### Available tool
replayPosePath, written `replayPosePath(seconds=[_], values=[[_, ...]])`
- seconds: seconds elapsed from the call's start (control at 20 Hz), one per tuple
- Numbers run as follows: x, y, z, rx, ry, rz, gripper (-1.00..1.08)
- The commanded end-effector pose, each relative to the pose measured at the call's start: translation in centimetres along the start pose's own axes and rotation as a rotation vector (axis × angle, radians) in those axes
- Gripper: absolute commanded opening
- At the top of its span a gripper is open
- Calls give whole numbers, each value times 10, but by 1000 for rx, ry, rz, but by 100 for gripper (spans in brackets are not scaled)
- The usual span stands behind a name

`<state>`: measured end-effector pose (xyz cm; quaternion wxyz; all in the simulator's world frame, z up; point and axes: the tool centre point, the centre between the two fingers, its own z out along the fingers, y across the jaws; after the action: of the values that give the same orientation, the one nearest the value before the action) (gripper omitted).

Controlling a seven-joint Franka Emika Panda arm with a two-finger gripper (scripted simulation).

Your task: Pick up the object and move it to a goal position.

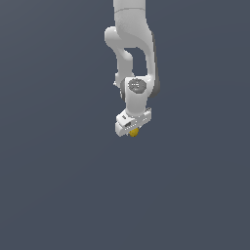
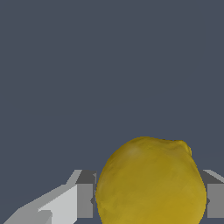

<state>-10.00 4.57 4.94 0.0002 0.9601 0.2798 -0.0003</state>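
Note:
The object is a mustard-yellow, lemon-like ovoid. In the wrist view it fills the space between my two grey fingers, which touch it on both sides. My gripper is shut on it. In the exterior view the white arm hangs down from the top. Its gripper points downward near the middle. Only a small yellow part of the object shows below the white hand; the fingers are hidden there. I cannot tell how high the object is above the ground.
A plain dark grey-blue ground fills both views. No other object, container or edge shows.

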Motion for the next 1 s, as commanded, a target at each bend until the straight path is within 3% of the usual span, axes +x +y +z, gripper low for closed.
replayPosePath(seconds=[0.0,0.4,0.95], values=[[-4,5,-12,-1,1,0,-100],[-26,30,-72,0,1,-1,-100],[-65,76,-183,3,4,-2,-100]])
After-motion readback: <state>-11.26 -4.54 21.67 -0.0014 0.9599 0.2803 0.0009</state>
